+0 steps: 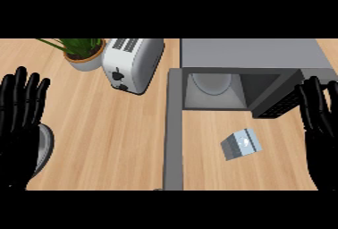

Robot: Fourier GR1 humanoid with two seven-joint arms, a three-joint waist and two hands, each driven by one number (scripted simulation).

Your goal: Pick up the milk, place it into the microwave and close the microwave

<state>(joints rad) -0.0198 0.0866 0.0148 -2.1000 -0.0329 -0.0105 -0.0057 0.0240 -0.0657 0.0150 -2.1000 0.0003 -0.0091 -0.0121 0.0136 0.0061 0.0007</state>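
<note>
Both hands open, holding nothing: left hand (20, 129) at 9 o'clock, right hand (319, 129) at 3 o'clock. Milk (241, 144) lies on surface (119, 143), centre-right. Microwave (251, 74) beyond, 1 o'clock, door (174, 129) open. Pick-up not begun; next, right hand should reach for the milk.

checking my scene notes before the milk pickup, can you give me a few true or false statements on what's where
1. The microwave door is open. True.
2. The milk is inside the microwave. False: it lies on the counter in front of the opening.
3. The right hand holds the milk. False: it is open at the right edge, apart from the milk.
4. A toaster stands left of the microwave. True.
5. The plant sits right of the toaster. False: it is to its left.
6. The left hand is open at the left edge. True.
</note>
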